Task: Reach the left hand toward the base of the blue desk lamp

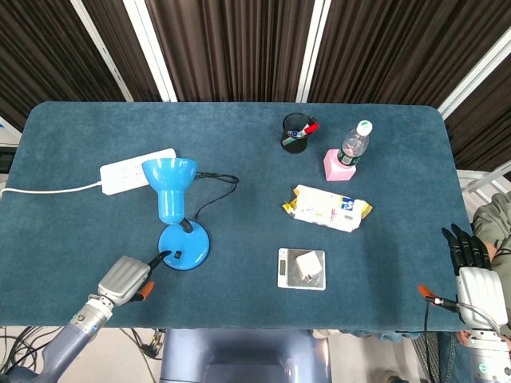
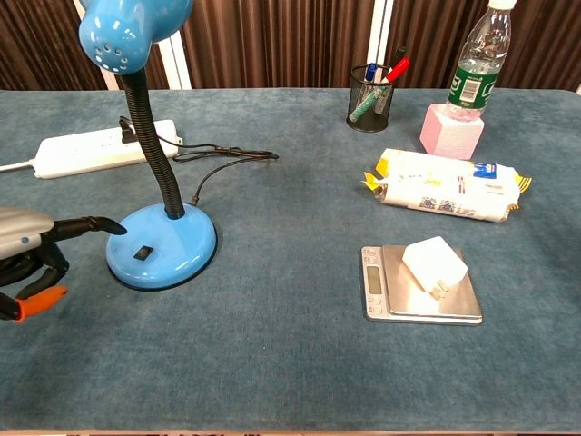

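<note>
At lower left of the head view, the left hand (image 1: 126,278) holds nothing, one dark finger extended to the rim of the round base (image 1: 184,246) of the blue gooseneck desk lamp (image 1: 169,189), left of centre. At far lower right, the right hand (image 1: 474,282) lies empty, fingers straight.

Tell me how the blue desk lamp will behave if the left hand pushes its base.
The blue desk lamp probably slides rather than tips: its round base is wide and flat. The flexible neck may wobble the shade. The cord to the power strip could drag.
</note>
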Robot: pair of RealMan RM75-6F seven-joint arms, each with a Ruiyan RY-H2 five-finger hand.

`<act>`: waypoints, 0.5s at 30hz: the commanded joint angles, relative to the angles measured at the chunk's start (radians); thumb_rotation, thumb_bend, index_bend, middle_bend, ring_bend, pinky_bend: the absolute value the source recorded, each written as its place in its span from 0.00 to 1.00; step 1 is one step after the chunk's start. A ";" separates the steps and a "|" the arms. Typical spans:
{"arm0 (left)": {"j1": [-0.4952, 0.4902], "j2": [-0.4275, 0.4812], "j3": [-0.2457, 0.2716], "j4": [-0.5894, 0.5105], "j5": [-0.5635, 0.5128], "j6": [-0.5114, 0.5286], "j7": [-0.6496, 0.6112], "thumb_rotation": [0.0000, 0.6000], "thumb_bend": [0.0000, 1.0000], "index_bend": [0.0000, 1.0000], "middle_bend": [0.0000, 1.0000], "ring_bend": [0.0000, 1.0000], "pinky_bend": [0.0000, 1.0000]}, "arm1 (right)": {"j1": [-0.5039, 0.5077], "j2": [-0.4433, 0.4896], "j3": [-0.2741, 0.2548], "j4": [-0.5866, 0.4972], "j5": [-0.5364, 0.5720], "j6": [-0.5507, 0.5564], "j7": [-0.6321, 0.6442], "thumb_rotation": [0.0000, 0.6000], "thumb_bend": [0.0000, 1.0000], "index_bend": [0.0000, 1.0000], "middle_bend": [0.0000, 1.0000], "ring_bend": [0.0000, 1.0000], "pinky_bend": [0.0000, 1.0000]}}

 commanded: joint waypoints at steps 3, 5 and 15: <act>-0.020 -0.027 -0.013 0.015 -0.043 -0.022 0.030 1.00 0.51 0.07 0.74 0.80 0.86 | 0.000 0.000 0.001 0.001 0.002 -0.001 0.000 1.00 0.11 0.00 0.02 0.04 0.00; -0.024 -0.035 -0.012 0.017 -0.049 -0.024 0.044 1.00 0.51 0.07 0.74 0.80 0.86 | 0.001 -0.001 0.001 0.000 0.002 -0.001 0.000 1.00 0.11 0.00 0.02 0.04 0.00; -0.040 -0.064 -0.003 0.033 -0.084 -0.033 0.085 1.00 0.51 0.07 0.74 0.80 0.86 | 0.000 -0.002 0.002 -0.002 0.005 -0.001 -0.003 1.00 0.11 0.00 0.02 0.04 0.00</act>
